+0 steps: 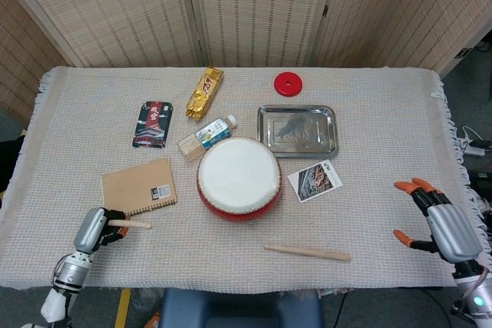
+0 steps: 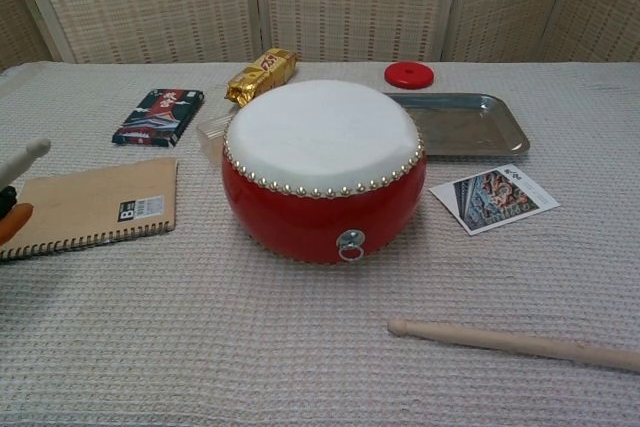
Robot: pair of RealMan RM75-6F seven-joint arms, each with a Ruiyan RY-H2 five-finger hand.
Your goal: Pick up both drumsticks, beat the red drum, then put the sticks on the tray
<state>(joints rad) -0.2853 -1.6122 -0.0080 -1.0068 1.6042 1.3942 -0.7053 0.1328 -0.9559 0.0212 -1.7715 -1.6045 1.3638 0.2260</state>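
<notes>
Our left hand (image 1: 94, 228) has its fingers clenched around one drumstick (image 1: 131, 224), at eight o'clock from the red drum (image 1: 238, 178). Our right hand (image 1: 434, 220) hangs released, fingers spread. The second drumstick (image 1: 307, 252) lies on the surface at five o'clock of the drum; the tray (image 1: 297, 130) sits at one o'clock.

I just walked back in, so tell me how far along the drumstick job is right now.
Done: the left hand holds one drumstick.
In hand: the right hand hangs open near the table's right edge, fingers spread.
Left: the second drumstick lies on the cloth in front of the red drum; the drumming remains, and the tray holds no sticks.
</notes>
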